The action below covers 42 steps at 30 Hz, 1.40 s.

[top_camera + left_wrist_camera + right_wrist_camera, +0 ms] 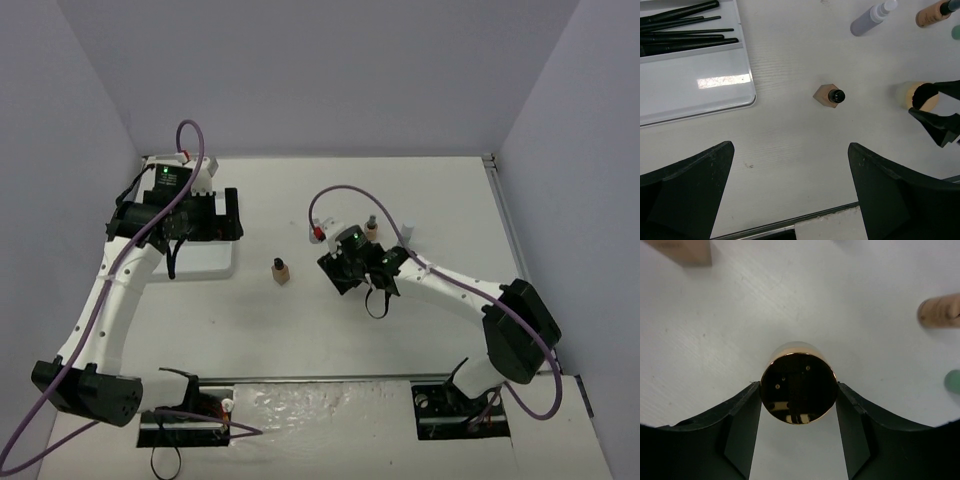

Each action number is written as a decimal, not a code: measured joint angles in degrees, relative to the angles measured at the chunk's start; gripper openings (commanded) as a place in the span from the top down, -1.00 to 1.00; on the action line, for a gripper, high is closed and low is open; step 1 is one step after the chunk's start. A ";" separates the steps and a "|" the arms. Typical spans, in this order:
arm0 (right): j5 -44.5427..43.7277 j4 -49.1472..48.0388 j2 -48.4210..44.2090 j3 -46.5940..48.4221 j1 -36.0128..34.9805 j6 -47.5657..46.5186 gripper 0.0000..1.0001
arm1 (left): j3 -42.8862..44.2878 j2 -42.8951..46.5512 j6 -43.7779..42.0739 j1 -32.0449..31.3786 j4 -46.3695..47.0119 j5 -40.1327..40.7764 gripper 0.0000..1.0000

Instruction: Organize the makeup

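Right pincer: the right pincer (798, 390) stands half closed, and its two fingers (742, 425) press on either side of the tan compact (799, 396). We count that as a grip.
Tan compact: it sits between those fingers near the middle of the desk (460, 200), a little right of centre. We cannot tell whether it has left the surface.
Left pincer: the left pincer (790, 200) is spread wide and holds nothing. It hangs by the near corner of the white tray (700, 100).
White tray: it lies toward the desk's left edge, well apart from the compact.
Done so far: the black brushes (685, 35) lie side by side in one of the tray's compartments. The compartment next to it shows bare.
Left to do: the small beige bottle (830, 95) stands alone at mid-desk, between the tray and the right pincer. Toward the far edge, the grey bottle (870, 20) and the beige tube (935, 14) stand upright, and a green item (956, 32) shows only in part.
Our judgement: we are partway through. The brushes look sorted, the compact is the piece in hand, and at least four loose pieces wait on the desk.
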<state>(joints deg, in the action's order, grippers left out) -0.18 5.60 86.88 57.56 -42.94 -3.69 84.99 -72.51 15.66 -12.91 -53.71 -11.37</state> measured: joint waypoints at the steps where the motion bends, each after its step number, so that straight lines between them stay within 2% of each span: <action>1: -0.36 -0.89 -0.35 -2.39 -0.70 0.64 1.00 | 0.00 -0.09 0.00 -0.43 0.00 0.14 -0.94; 7: -4.41 -10.28 -0.99 -11.13 -4.11 5.39 1.00 | 0.00 -0.20 0.08 -2.98 0.00 1.34 -0.94; 11: -5.82 -15.48 -0.99 -14.91 -4.58 7.63 0.90 | 0.00 -0.20 0.45 -5.66 0.03 2.31 -0.94; 14: -6.54 -17.81 -0.97 -16.16 -4.68 8.63 0.76 | -0.03 -0.20 0.86 -7.45 0.17 2.78 -0.94; 17: -7.13 -18.95 -0.97 -16.33 -4.85 9.23 0.40 | -0.15 -0.20 1.13 -8.53 0.35 3.28 -0.94; 22: -7.52 -19.40 -0.97 -16.33 -5.15 9.55 -0.32 | -0.48 -0.26 1.58 -9.44 0.61 3.98 -0.94; 23: -7.52 -19.40 -0.97 -16.33 -5.15 9.68 -0.39 | -0.48 -0.30 1.67 -9.65 0.67 4.12 -0.94; 28: -7.67 -19.64 -1.03 -16.33 -5.15 9.74 -0.67 | -0.48 -0.75 2.07 -11.32 0.90 4.59 -0.94; 34: -8.02 -18.28 -3.11 -16.17 -5.15 9.71 -0.86 | -0.48 -1.66 2.60 -13.01 1.07 5.44 -0.94; 37: -9.29 -15.95 -7.88 -16.04 -5.15 9.82 -0.93 | -0.46 -2.34 2.80 -14.55 1.18 6.31 -0.94; 42: -14.18 -11.30 -19.80 -13.98 -4.25 9.98 -0.99 | 1.04 -5.44 3.32 -20.69 1.36 8.01 -0.94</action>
<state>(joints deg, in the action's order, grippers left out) -14.36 -5.70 67.08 43.58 -47.20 6.29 86.03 -77.95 18.98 -33.61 -52.35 -3.37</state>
